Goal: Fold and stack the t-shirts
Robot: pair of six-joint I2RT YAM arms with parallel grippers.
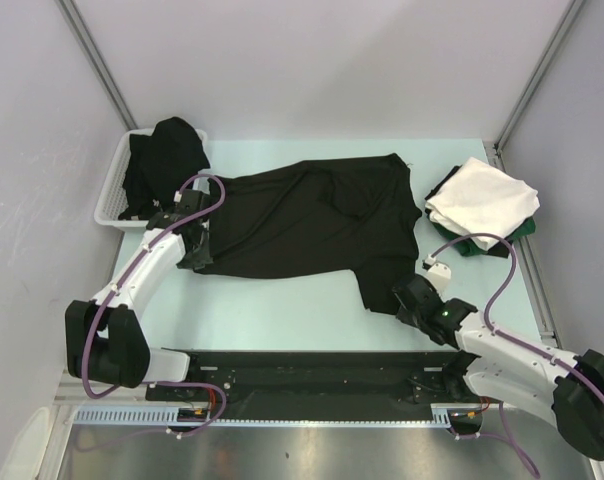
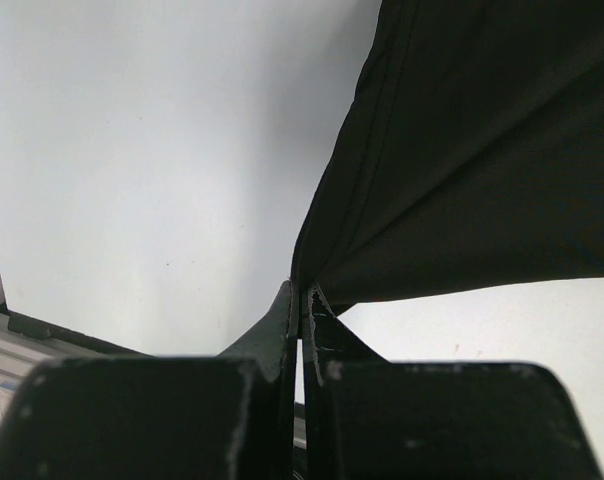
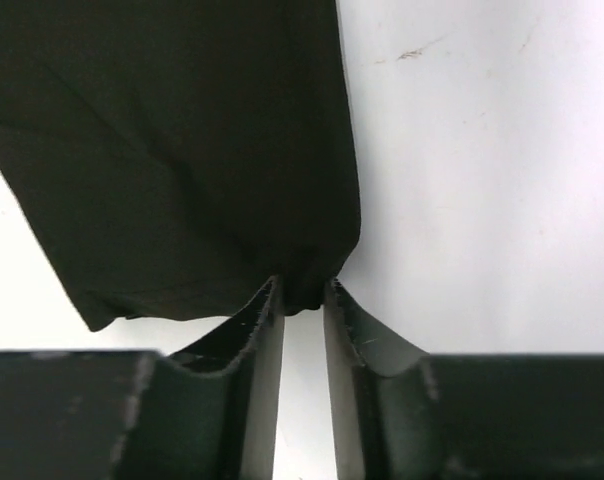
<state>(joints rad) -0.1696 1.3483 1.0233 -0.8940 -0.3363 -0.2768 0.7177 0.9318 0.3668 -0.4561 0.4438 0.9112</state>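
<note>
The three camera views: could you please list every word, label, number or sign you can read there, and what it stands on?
None: no readable text in any view. The black shirt, the white shirt and the basket show no lettering, label or number.

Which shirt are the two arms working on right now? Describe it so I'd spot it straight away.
Look at the pale table: in its middle lies the black t-shirt, between the white basket on the left and a folded white t-shirt on the right. It is the only shirt spread flat, with the left gripper pinching an edge and the right gripper closing on another.
</note>
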